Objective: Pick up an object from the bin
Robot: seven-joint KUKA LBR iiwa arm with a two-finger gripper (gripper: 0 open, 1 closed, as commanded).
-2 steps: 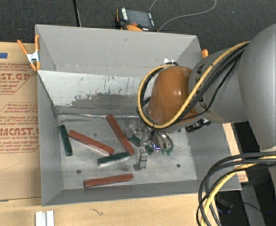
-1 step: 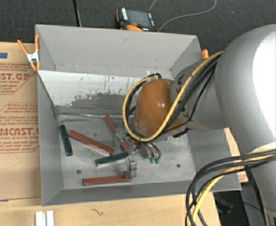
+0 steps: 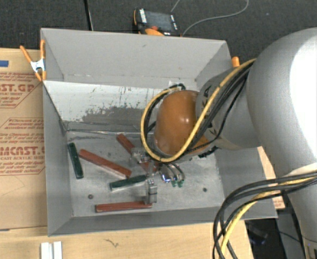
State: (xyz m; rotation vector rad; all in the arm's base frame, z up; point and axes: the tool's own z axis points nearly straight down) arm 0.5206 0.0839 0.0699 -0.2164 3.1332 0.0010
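My gripper (image 3: 158, 183) is low in the bin, right of the middle, mostly hidden under the arm's orange cover. Its metal tip sits at the right end of a dark green stick (image 3: 127, 183) that lies almost flat, pointing left. Just below, a long red-brown stick (image 3: 123, 206) lies along the bin's front wall, its right end close to the gripper. A short brown stick (image 3: 126, 143) lies slanted just left of the gripper's body.
Further left, a longer red-brown stick (image 3: 104, 163) lies slanted, and another dark green stick (image 3: 74, 159) stands nearly upright by the left wall. The arm and its cables cover the bin's right part.
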